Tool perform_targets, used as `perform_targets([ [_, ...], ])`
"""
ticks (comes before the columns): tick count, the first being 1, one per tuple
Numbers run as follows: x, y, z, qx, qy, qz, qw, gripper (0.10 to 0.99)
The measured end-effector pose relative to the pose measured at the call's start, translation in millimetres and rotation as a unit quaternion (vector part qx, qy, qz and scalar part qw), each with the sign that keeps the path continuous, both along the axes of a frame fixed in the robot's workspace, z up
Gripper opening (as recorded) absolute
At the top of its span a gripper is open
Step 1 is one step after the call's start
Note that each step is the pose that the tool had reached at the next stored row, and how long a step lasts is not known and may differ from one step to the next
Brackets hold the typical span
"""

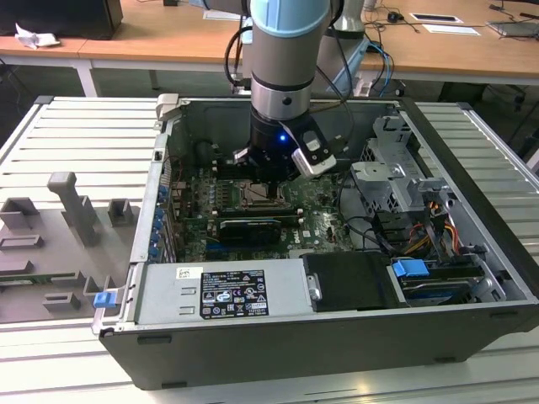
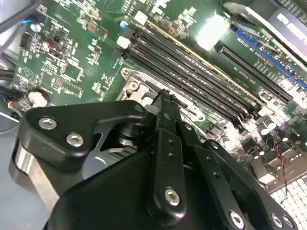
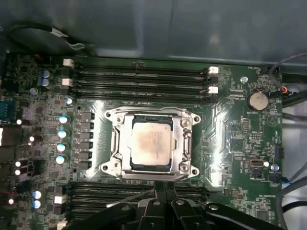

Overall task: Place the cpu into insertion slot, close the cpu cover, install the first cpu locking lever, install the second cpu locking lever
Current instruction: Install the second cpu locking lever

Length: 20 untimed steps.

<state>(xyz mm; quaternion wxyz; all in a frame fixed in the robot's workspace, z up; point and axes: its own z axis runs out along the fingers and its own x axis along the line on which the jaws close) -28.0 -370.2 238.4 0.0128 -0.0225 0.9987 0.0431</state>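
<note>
In the first wrist view the cpu, a dull tan-silver square, lies flat in the insertion slot on the green board. The silvery cpu cover lies down around it, and the chip shows through its window. My gripper sits just past the socket's edge, over the memory slots there, with its black fingers pressed together. In the second wrist view the gripper tip is close above the socket's metal rim. In the exterior view the gripper reaches down into the open computer case, right over the socket. I cannot make out how the locking levers stand.
Long black memory slots flank the socket on two sides. A black card, a grey power supply, a drive cage and loose cables crowd the case. The case walls hem the arm in.
</note>
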Motion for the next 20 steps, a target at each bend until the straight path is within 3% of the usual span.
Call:
perform_targets([
  [7,-12.4,-1.4,-1.1,0.0075,0.0000,0.000,1.0000,0.106],
  [13,-16.1,-1.5,-11.7,0.0084,0.0000,0.000,1.0000,0.106],
  [16,-19.3,-5.2,-12.9,0.0170,0.0000,0.000,0.9999,0.106],
  [20,-23.7,-12.4,-12.9,0.0335,0.0000,0.000,0.9994,0.106],
])
